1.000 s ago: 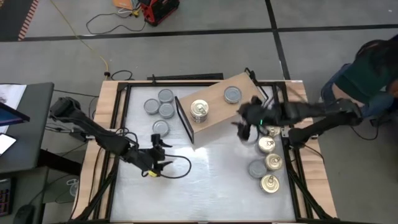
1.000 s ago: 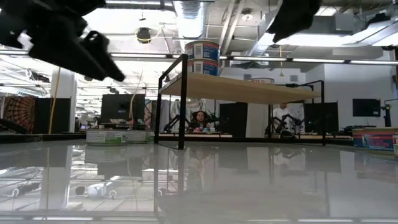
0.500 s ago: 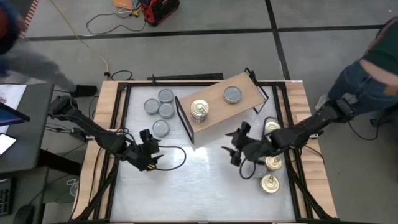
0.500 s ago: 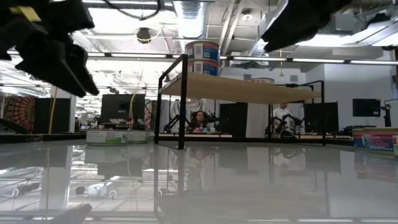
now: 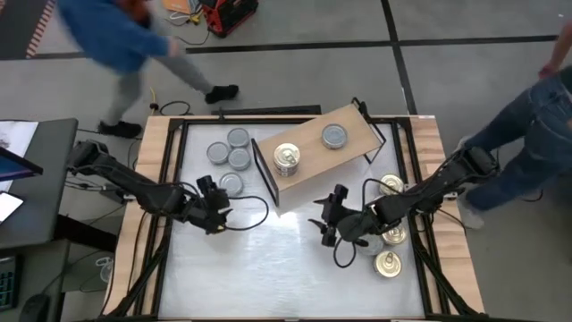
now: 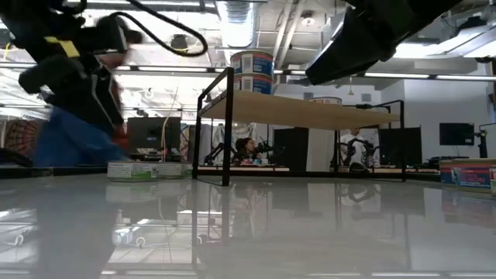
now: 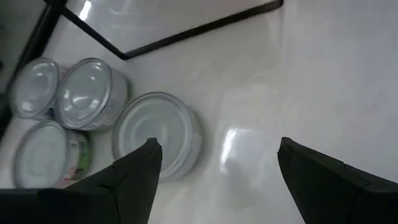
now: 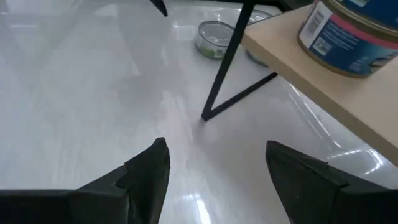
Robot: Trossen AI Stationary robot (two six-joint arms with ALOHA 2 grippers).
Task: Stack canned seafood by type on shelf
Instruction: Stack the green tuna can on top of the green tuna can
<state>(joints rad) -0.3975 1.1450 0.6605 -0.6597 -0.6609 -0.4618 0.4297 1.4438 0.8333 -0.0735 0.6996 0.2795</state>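
Observation:
The shelf (image 5: 323,148) is a tan board on a black frame. It bears a gold-lidded stack of two tins (image 5: 286,159) (image 6: 252,71) and one grey tin (image 5: 334,136). Several grey-topped tins (image 5: 231,157) stand on the white table to its left. Gold-lidded tins (image 5: 388,263) stand at the right, partly under my right arm. My left gripper (image 5: 214,190) (image 7: 217,149) is open, just short of the nearest grey tin (image 7: 155,134). My right gripper (image 5: 323,213) (image 8: 214,155) is open over bare table, facing the shelf's front leg (image 8: 227,62).
A black cable (image 5: 248,215) loops by the left gripper. The table's wooden side rails (image 5: 152,179) and black frame bound the white top. People move past the table's far left (image 5: 125,36) and right (image 5: 527,134) sides. Bare white table lies along the near edge (image 5: 286,277).
My left gripper has moved toward the far edge and turned to face the grey tins. My right gripper has come down from beside the shelf's right end toward the table's middle, near the shelf's front. No tin has moved. A person has walked in at the far left.

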